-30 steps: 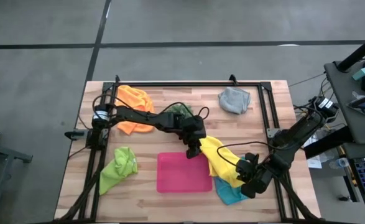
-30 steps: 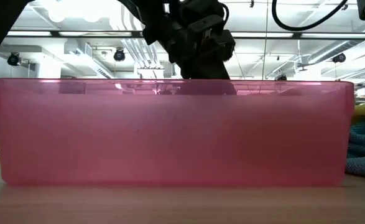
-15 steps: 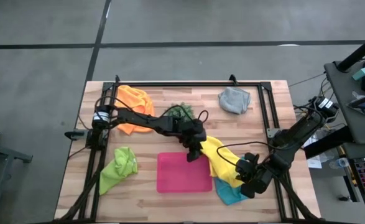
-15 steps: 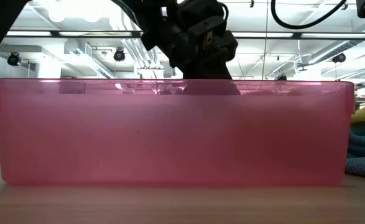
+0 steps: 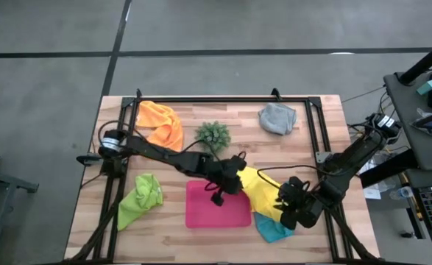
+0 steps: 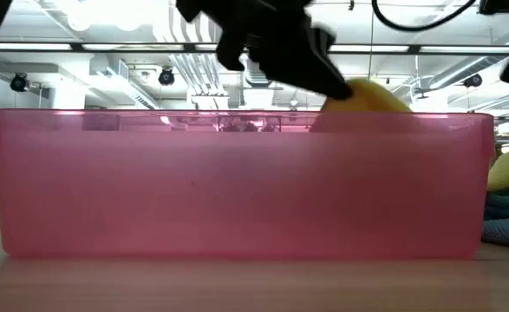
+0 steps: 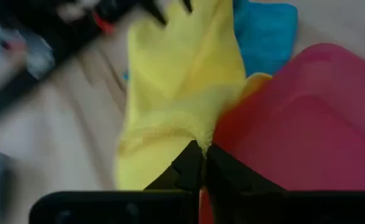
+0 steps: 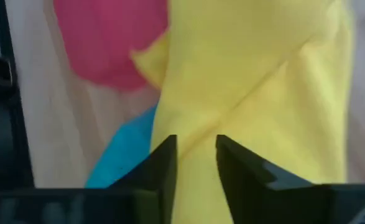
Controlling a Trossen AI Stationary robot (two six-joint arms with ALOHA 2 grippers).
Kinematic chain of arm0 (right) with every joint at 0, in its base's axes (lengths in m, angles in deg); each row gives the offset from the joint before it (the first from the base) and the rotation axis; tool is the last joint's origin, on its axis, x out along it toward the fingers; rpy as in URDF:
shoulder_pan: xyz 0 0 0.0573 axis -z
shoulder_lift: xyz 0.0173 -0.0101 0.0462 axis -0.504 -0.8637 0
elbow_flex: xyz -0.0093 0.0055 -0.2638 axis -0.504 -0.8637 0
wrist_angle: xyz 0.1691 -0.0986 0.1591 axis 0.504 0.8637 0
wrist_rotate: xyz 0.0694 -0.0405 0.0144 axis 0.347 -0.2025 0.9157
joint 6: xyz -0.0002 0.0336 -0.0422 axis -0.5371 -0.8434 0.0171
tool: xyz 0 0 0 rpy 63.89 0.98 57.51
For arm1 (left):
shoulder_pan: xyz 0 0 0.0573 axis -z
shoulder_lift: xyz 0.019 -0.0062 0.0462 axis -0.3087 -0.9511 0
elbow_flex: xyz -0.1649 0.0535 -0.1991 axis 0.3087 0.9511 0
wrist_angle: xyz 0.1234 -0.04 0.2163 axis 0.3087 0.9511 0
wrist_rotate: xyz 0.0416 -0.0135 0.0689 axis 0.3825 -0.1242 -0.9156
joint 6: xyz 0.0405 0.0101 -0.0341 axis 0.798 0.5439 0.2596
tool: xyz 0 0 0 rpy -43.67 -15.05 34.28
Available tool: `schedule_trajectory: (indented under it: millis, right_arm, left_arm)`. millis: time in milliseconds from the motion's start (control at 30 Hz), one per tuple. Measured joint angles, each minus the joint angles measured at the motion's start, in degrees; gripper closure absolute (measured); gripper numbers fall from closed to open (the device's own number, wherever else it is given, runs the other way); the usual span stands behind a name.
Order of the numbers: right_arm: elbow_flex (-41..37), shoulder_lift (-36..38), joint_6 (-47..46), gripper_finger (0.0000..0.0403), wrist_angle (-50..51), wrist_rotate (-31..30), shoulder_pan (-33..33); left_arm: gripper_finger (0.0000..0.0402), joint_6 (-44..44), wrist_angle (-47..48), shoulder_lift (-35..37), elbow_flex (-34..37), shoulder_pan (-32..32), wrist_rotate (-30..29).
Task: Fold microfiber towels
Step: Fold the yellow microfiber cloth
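From the high view, our left gripper (image 5: 227, 184) is pinched on a corner of the yellow towel (image 5: 258, 193), probably so we can drag it flat beside the pink tray (image 5: 217, 205). Our right gripper (image 5: 288, 207) sits at the towel's other end, over the light blue towel (image 5: 272, 229). The orange towel (image 5: 161, 124), grey towel (image 5: 277, 118) and lime green towel (image 5: 139, 197) lie crumpled and well apart on the wooden table (image 5: 304, 151), with the spiky plant (image 5: 213, 135) between orange and grey

Low view: the tray wall fills nearly everything, yellow cloth (image 6: 367, 97) poking above its rim under the dark arm; behind is a bright hall with ceiling lights (image 6: 107, 17)

Left wrist view: the fingers (image 7: 191, 168) are clamped tight on the yellow edge, right at the tray's corner, blue cloth beyond

Right wrist view: the fingers (image 8: 163, 162) stand narrowly parted with yellow cloth between them; we can't tell if they grip it
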Motion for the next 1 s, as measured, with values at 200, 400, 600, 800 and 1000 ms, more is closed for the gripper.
schedule_trajectory:
  millis: [200,400,600,800,1000]
  right_arm:
    - [0.27,2.06,5.09,0.0224,0.33,-14.15,2.86]
    - [-0.78,1.61,12.36,0.0191,-0.3,-20.66,7.96]
    - [-5.04,1.72,19.34,0.0187,-6.0,-16.81,13.02]
    - [-10.73,2.4,26.73,0.0188,-18.37,-6.56,15.9]
    - [-13.98,3.35,33.89,0.0188,-30.01,-0.69,15.9]
  left_arm:
    - [0.0401,16.24,-1.08,2.98,-0.01,2.55,-11.12]
    - [0.0401,23.0,-0.98,3.01,0.15,4.04,-12.84]
    - [0.0401,24.02,-0.82,3.01,0.17,4.65,-13.18]
    - [0.0401,24.14,-0.42,3.01,0.25,4.8,-13.21]
    - [0.0401,24.07,-0.07,3.01,0.31,4.8,-13.28]
